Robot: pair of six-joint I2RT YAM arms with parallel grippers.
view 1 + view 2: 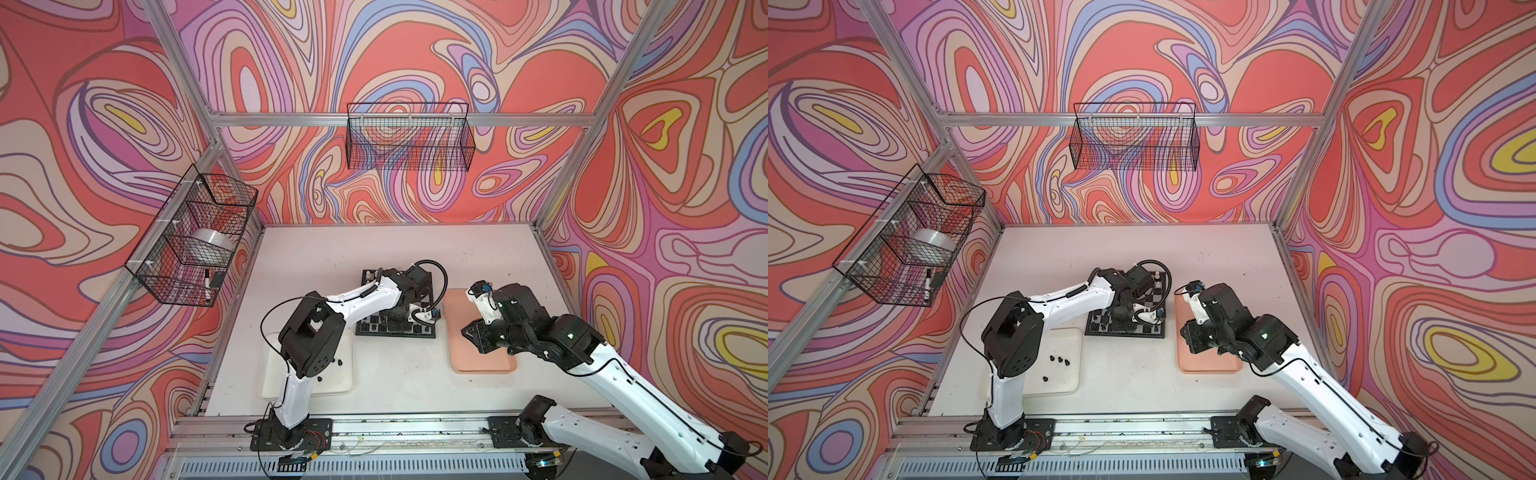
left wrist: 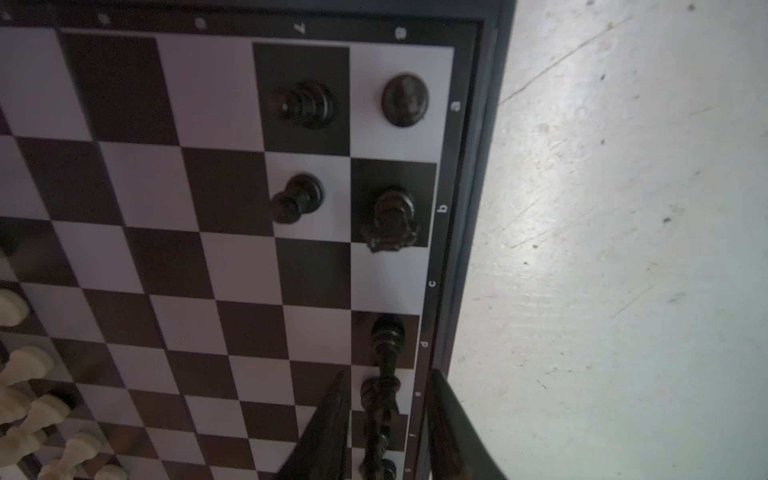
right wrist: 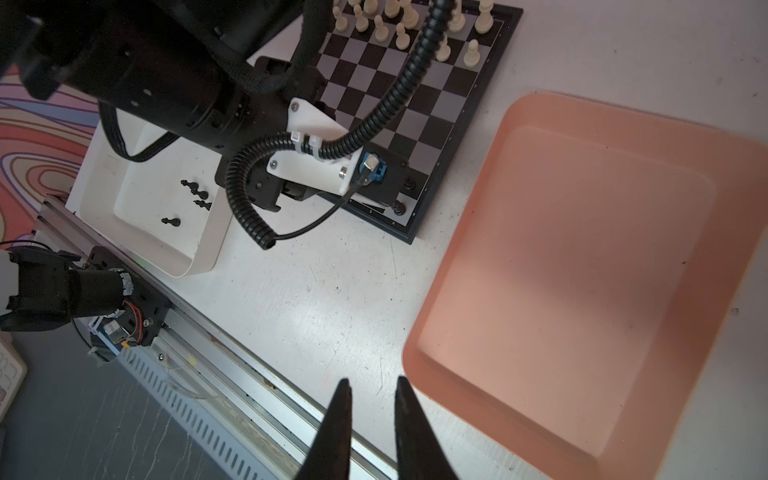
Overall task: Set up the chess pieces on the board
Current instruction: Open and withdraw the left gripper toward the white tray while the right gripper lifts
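On the middle of the table [image 1: 399,374] the board [image 3: 432,108] lies flat, with a white tray [image 3: 208,253] to its left and a pink tray [image 3: 582,257] to its right in both top views. Cream pieces [image 3: 399,25] stand along the board's far rows. Black pieces [image 2: 303,104] stand upright along the near side, filling the last two rows only in part.

Over that near edge the left gripper [image 2: 388,374] reaches down. Its fingers [image 2: 332,419] stand on either side of a tall black piece [image 2: 380,399] in the outermost row. The jaws are parted, and a strip of board shows between the piece and each finger, so they bracket it without pinching it. Next along the row stands another tall black figure [image 2: 388,336], then an open square, a knight [image 2: 392,216] and a corner piece [image 2: 405,99].

Four more black figures [image 3: 195,191] lie on their sides in the white tray.

The right gripper [image 3: 372,380] hangs in the air by the pink tray's edge, its jaws a narrow slit apart and holding nothing.
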